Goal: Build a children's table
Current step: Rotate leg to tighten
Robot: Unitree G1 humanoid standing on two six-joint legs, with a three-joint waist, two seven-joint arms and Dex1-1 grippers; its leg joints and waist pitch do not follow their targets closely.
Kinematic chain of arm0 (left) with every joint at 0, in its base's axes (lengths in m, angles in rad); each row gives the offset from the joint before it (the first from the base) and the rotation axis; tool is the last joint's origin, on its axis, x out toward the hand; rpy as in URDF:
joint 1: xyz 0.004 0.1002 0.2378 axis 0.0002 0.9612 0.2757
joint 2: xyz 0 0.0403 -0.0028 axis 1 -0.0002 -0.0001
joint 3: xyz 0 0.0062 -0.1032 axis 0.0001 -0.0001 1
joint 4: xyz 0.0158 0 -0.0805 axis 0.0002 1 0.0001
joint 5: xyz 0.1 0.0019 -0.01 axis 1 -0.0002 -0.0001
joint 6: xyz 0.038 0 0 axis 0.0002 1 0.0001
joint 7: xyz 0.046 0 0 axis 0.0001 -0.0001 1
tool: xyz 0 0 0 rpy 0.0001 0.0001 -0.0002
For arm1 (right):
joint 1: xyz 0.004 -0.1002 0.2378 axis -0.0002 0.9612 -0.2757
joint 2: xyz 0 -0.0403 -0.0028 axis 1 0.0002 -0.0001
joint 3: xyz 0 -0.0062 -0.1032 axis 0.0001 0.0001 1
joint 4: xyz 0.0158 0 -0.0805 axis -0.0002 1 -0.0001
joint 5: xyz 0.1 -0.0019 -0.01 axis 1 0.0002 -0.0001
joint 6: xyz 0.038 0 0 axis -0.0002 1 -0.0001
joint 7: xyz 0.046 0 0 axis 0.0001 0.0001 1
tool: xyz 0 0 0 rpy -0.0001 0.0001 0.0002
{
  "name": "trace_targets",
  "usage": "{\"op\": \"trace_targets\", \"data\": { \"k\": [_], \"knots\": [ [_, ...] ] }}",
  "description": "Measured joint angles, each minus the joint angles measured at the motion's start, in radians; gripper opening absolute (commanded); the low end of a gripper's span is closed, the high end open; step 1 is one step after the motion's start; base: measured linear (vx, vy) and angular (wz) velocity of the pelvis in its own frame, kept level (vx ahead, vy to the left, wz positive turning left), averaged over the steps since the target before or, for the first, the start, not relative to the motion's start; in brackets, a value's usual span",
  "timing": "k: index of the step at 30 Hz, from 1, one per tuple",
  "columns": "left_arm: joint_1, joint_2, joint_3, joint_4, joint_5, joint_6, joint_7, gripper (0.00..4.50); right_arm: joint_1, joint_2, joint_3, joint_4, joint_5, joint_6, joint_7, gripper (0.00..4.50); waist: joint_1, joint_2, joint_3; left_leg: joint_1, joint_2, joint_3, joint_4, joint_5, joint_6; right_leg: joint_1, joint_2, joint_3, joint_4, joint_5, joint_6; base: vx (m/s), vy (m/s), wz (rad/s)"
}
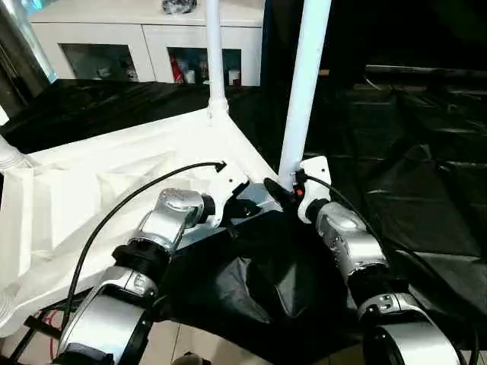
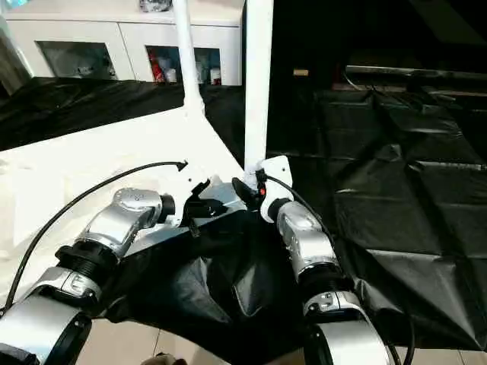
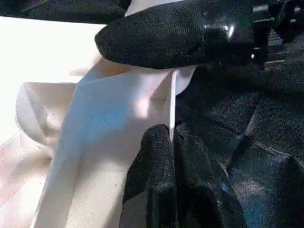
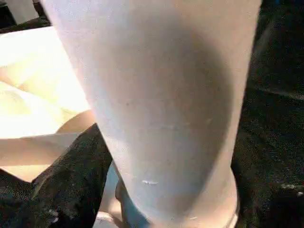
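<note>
No writing or brand can be read anywhere. The table top [image 1: 114, 190] lies ribbed underside up on black sheeting [image 1: 426, 175], two legs [image 1: 304, 84] standing in its sockets. The left gripper [image 1: 240, 204], fingers pressed together, reaches level to the near corner. The right gripper [image 1: 280, 190] sits at the near leg's base; whether it grips cannot be told.
</note>
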Motion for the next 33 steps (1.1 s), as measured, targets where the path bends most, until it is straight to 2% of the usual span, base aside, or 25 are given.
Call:
{"op": "trace_targets", "data": {
  "k": [2, 7, 12, 14, 19, 27, 30, 32, 33],
  "knots": [
    [0.002, 0.007, -0.002, -0.001, 0.000, -0.009, -0.012, 0.00, 0.001, -0.014, 0.009, 0.000, -0.001, -0.003, 0.041, 3.93, -0.001, 0.000, 0.000, 0.000, 0.000, 0.000, -0.001, 0.000, 0.000, 0.000, 0.000, 0.000, 0.000, 0.000, 0.000, 0.000, 0.000, 0.00],
    [0.031, 0.048, -0.015, -0.045, -0.003, -0.035, -0.087, 0.00, 0.014, -0.100, 0.068, -0.025, 0.000, -0.002, 0.253, 3.93, 0.000, 0.000, 0.000, -0.001, 0.001, 0.000, -0.001, 0.000, 0.000, -0.001, 0.000, -0.001, 0.000, -0.001, 0.002, 0.000, 0.000, 0.00],
    [0.061, 0.092, -0.020, -0.080, -0.015, -0.058, -0.183, 0.00, 0.036, -0.164, 0.103, -0.075, 0.012, 0.020, 0.436, 3.93, 0.001, 0.000, 0.001, -0.002, 0.001, 0.000, -0.001, 0.000, 0.000, -0.002, 0.001, -0.001, 0.000, -0.001, 0.002, 0.000, 0.000, 0.00],
    [0.075, 0.120, -0.034, -0.098, -0.030, -0.074, -0.242, 0.00, 0.036, -0.194, 0.137, -0.096, 0.016, 0.021, 0.528, 3.93, 0.002, -0.001, 0.001, -0.002, 0.001, 0.000, -0.001, 0.000, 0.000, -0.002, 0.001, -0.001, 0.000, -0.001, 0.002, 0.000, 0.000, 0.00],
    [0.092, 0.146, -0.050, -0.126, -0.039, -0.085, -0.320, 0.00, 0.041, -0.219, 0.179, -0.125, 0.026, 0.022, 0.643, 3.93, 0.014, -0.002, 0.002, -0.002, 0.001, 0.000, 0.000, 0.000, 0.000, -0.001, 0.000, -0.001, 0.000, -0.001, 0.002, 0.000, 0.000, 0.00],
    [0.109, 0.175, -0.056, -0.145, -0.049, -0.097, -0.365, 0.00, 0.049, -0.236, 0.196, -0.145, 0.027, 0.029, 0.695, 3.36, 0.018, -0.003, 0.002, -0.002, 0.001, 0.000, 0.000, 0.000, 0.000, -0.002, 0.000, -0.001, 0.001, -0.001, 0.002, 0.000, 0.000, 0.00],
    [0.111, 0.177, -0.058, -0.149, -0.049, -0.097, -0.374, 0.00, 0.053, -0.240, 0.196, -0.149, 0.028, 0.031, 0.699, 3.00, 0.020, -0.003, 0.002, -0.002, 0.001, 0.000, 0.000, 0.000, 0.000, -0.002, 0.000, -0.001, 0.001, -0.001, 0.002, 0.000, 0.000, 0.00],
    [0.112, 0.177, -0.061, -0.152, -0.051, -0.097, -0.377, 0.00, 0.057, -0.243, 0.196, -0.154, 0.036, 0.033, 0.701, 3.00, 0.022, -0.003, 0.002, -0.002, 0.001, 0.000, 0.000, 0.000, 0.000, -0.002, 0.000, -0.001, 0.001, -0.001, 0.002, 0.000, 0.000, 0.00],
    [0.113, 0.177, -0.061, -0.153, -0.051, -0.097, -0.377, 0.00, 0.059, -0.242, 0.196, -0.154, 0.039, 0.034, 0.701, 2.77, 0.022, -0.003, 0.002, -0.002, 0.001, 0.000, 0.000, 0.000, 0.000, -0.002, 0.000, -0.001, 0.001, -0.001, 0.002, 0.000, 0.000, 0.00]
  ]
}}
